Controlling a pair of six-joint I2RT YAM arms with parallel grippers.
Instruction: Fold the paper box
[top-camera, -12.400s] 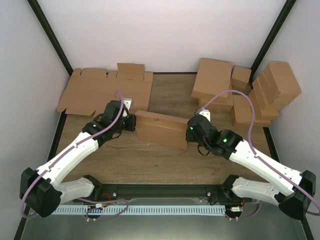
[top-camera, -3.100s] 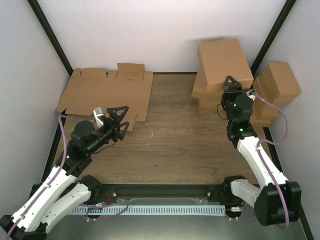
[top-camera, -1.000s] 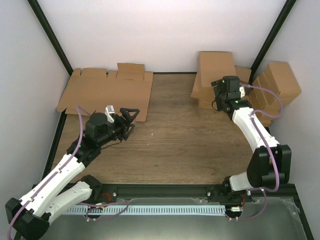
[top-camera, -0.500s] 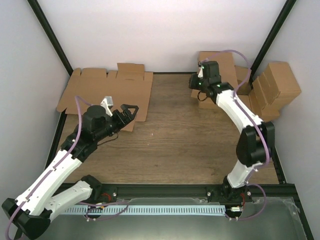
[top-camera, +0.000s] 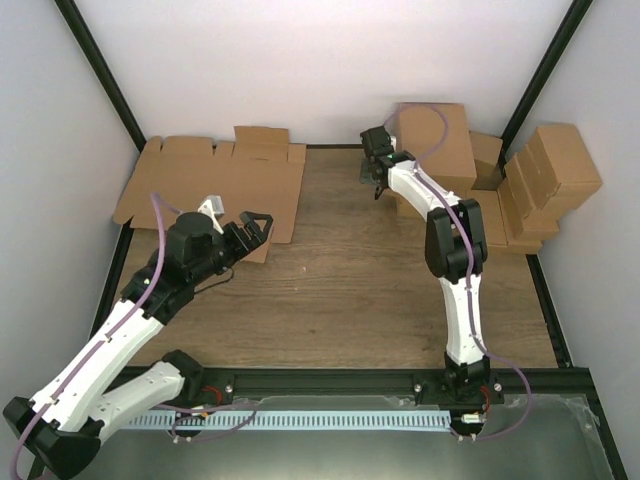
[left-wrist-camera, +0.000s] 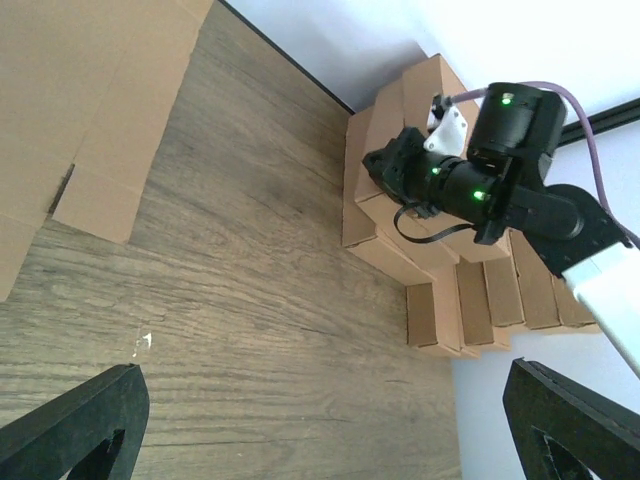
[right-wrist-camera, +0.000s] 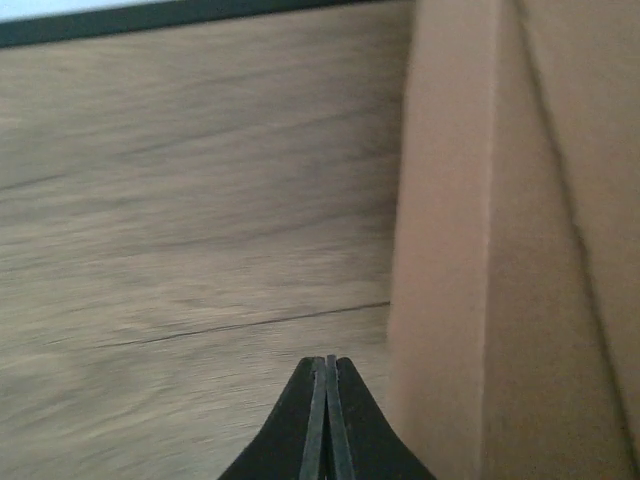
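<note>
Overhead: box (top-camera: 437, 135) folded, parked back right among closed boxes (top-camera: 560, 160). My right fingers (top-camera: 377, 178) pinched shut, empty, just beside it. Left fingers (top-camera: 258, 218) wide by blanks' (top-camera: 200, 185) near corner.
Left wrist: fingers spread, counter (left-wrist-camera: 230, 300) below.
Right wrist: tips together beside cardboard wall.
Best approach: catch only the top blank's edge, lift slow.
</note>
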